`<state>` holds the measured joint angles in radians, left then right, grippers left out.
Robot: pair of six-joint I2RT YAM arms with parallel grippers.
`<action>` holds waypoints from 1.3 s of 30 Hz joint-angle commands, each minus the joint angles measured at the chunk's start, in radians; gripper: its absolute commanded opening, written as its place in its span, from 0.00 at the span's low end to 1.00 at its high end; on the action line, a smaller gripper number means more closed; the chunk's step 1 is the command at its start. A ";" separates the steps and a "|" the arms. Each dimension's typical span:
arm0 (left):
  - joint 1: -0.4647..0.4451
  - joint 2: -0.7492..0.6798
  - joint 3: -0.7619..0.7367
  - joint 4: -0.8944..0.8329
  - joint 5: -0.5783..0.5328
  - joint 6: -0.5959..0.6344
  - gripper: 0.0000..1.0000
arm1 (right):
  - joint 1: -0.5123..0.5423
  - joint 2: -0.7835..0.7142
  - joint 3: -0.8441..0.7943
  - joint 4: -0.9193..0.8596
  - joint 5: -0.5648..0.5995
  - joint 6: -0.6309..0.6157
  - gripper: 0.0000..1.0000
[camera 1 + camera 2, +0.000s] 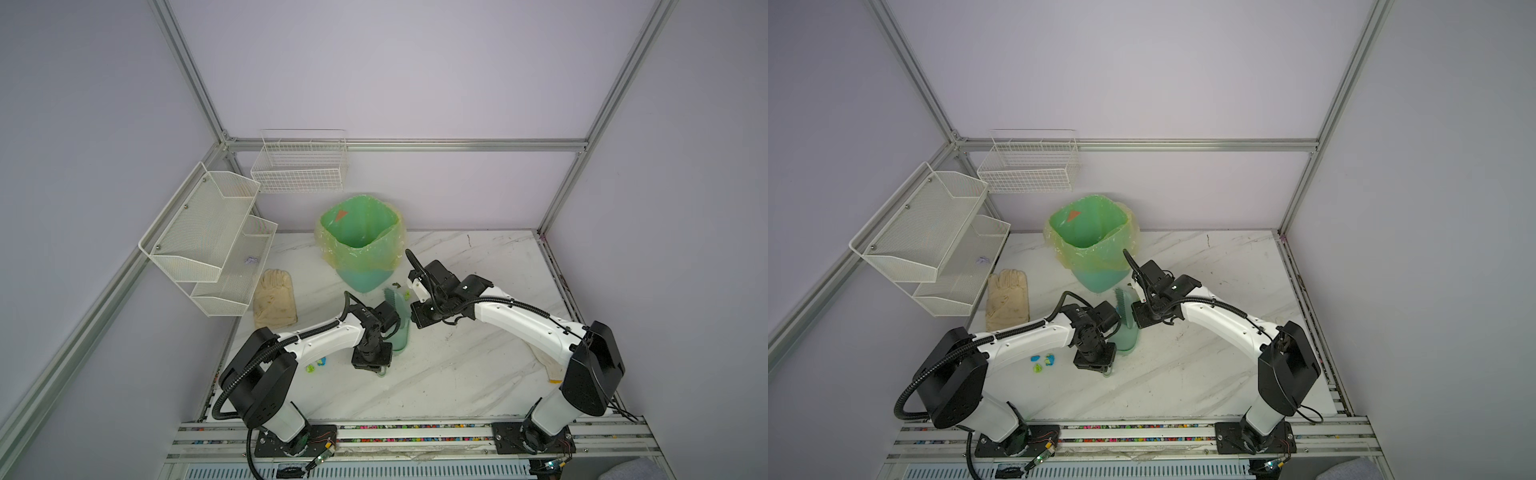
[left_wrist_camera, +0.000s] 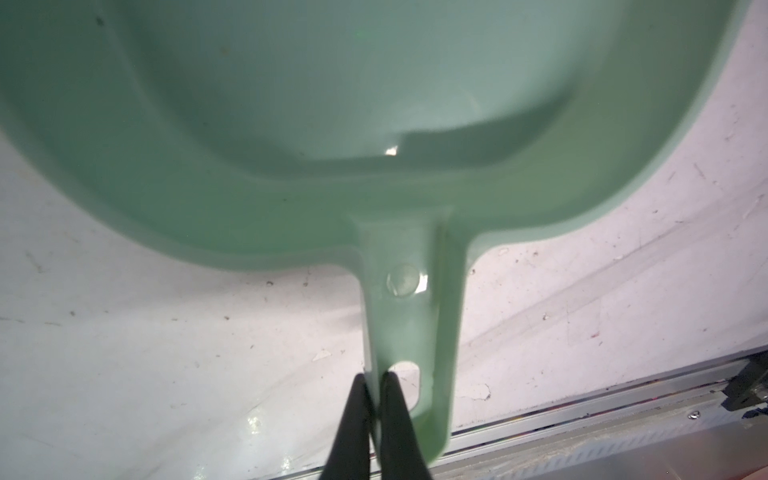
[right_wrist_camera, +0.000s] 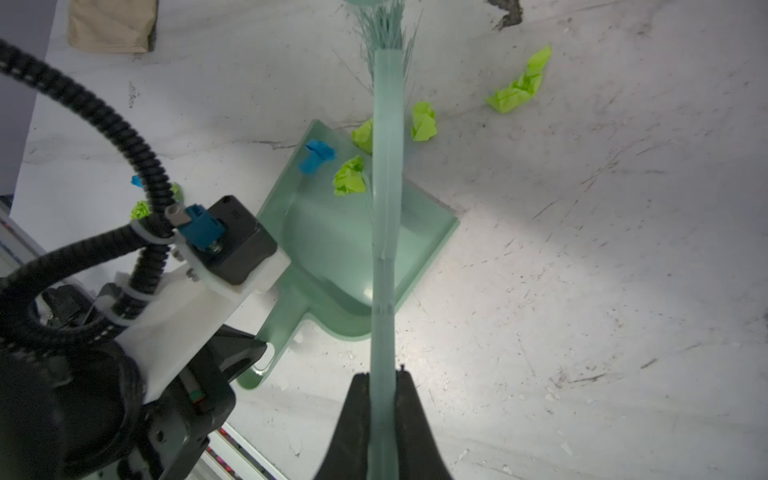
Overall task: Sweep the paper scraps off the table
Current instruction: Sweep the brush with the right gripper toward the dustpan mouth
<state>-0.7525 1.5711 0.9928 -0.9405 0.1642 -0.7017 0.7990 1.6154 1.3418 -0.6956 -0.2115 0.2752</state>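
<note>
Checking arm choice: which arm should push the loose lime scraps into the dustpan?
Right: the right gripper is shut on the brush beside the lime scraps; the left gripper holds the dustpan.

The bin (image 1: 361, 237) stands at the back middle of the table (image 1: 457, 374), the glove (image 1: 275, 299) to its left. The dustpan (image 3: 332, 232) lies before the bin, the brush (image 3: 386, 166) across it. Two scraps (image 3: 351, 176) sit in the pan's mouth, others on the table just beyond and left of it.
</note>
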 commanded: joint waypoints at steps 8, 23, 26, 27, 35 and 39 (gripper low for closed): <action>0.036 -0.050 0.055 -0.034 -0.006 0.022 0.00 | 0.006 -0.092 0.059 -0.056 0.059 0.046 0.00; 0.064 -0.122 0.010 -0.066 0.041 0.027 0.00 | -0.063 0.096 0.273 -0.116 0.447 -0.112 0.00; 0.068 -0.132 0.003 -0.081 0.039 0.027 0.00 | -0.070 0.153 0.335 -0.123 0.462 -0.129 0.00; 0.070 -0.136 0.000 -0.083 0.040 0.027 0.00 | -0.070 0.172 0.360 -0.127 0.465 -0.127 0.00; 0.080 -0.137 -0.001 -0.108 0.048 0.043 0.00 | -0.069 0.281 0.407 -0.177 0.547 -0.160 0.00; 0.084 -0.132 -0.017 -0.100 0.047 0.039 0.00 | -0.070 0.281 0.361 -0.170 0.532 -0.160 0.00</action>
<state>-0.6781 1.4590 0.9905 -1.0374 0.1989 -0.6842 0.7330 1.9007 1.7210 -0.8314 0.2855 0.1314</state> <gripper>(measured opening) 0.048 0.110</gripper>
